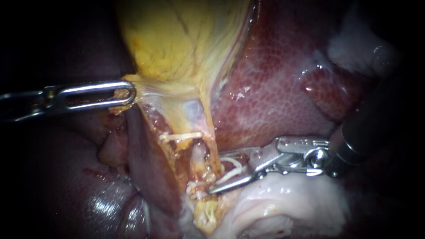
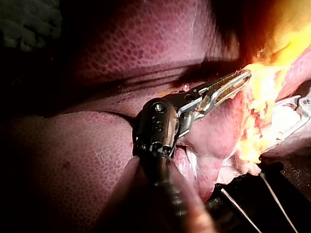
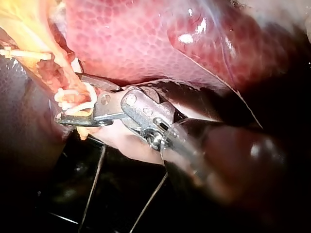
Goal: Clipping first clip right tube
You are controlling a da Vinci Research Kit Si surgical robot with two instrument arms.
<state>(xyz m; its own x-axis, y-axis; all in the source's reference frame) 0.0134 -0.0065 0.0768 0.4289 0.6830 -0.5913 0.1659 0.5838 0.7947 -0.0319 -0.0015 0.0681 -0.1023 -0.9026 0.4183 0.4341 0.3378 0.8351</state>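
The left instrument [image 1: 125,94] has its jaws clamped on the lower edge of the gallbladder [image 1: 177,40]. Below the gallbladder, the right instrument [image 1: 217,173] carries a white clip [image 1: 232,171] between spread jaws, each jaw touching it. The right tube [image 1: 211,150] runs down from the gallbladder's neck and lies at the mouth of those jaws; whether it sits fully inside cannot be told. Other clips [image 1: 195,188] sit farther below the gallbladder, at or just beside the lower jaw's tip. Several things could go wrong from here. Closing with the tube only partly inside would leave it half-sealed or nick it. The lower jaw could snag the other clips and loosen them. If the left grip slipped, the tube would slacken and might roll out. A hard pull could tear the thin tissue under the gallbladder.
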